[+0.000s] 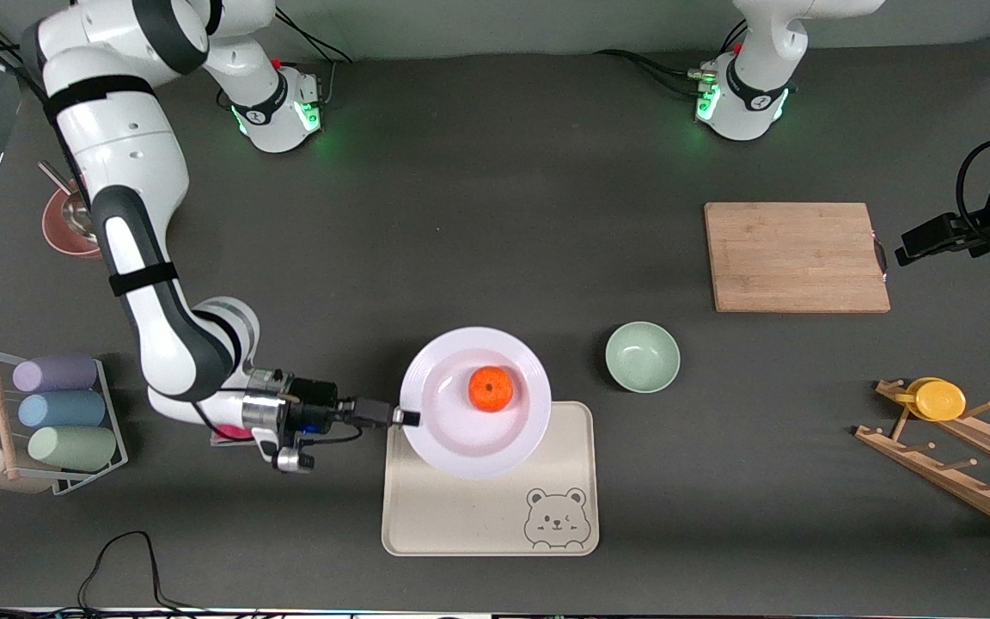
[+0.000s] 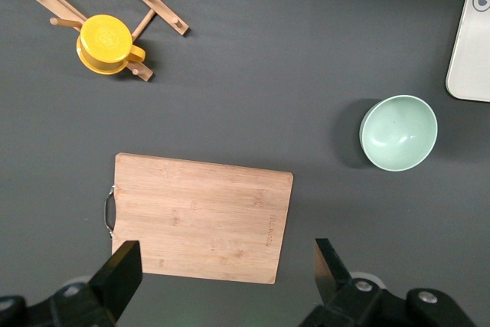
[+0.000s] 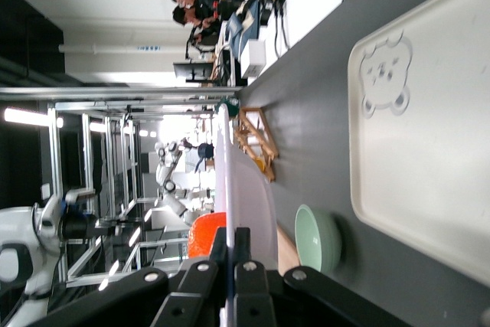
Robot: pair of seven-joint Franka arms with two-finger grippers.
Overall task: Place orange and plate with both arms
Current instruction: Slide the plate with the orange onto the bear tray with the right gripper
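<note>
- The right gripper [image 1: 409, 418] is clamped on the rim of the plate [image 1: 461, 438], at the edge toward the right arm's end of the table.
- The right wrist view shows its fingers [image 3: 231, 258] pinching that thin rim edge-on, with the plate lifted clear of the surface below.
- The plate is pale lavender-white and sits over the farther part of the bear tray [image 1: 461, 516], a cream rectangle with a bear face printed in one corner.
- The orange [image 1: 491, 389] rests on the plate, slightly off its middle toward the robots' bases.
- A mint-green bowl [image 1: 642, 356] stands on the table near the plate, toward the left arm's end, apart from the tray.
- A wooden cutting board [image 1: 796, 256] lies farther from the front camera than the bowl, well apart from the plate.
- The left gripper [image 2: 226, 273] waits high over the cutting board, jaws spread wide and holding nothing.
- A yellow cup [image 1: 940, 400] sits on a wooden rack [image 1: 968, 468] at the left arm's end, well apart from the plate.
</note>
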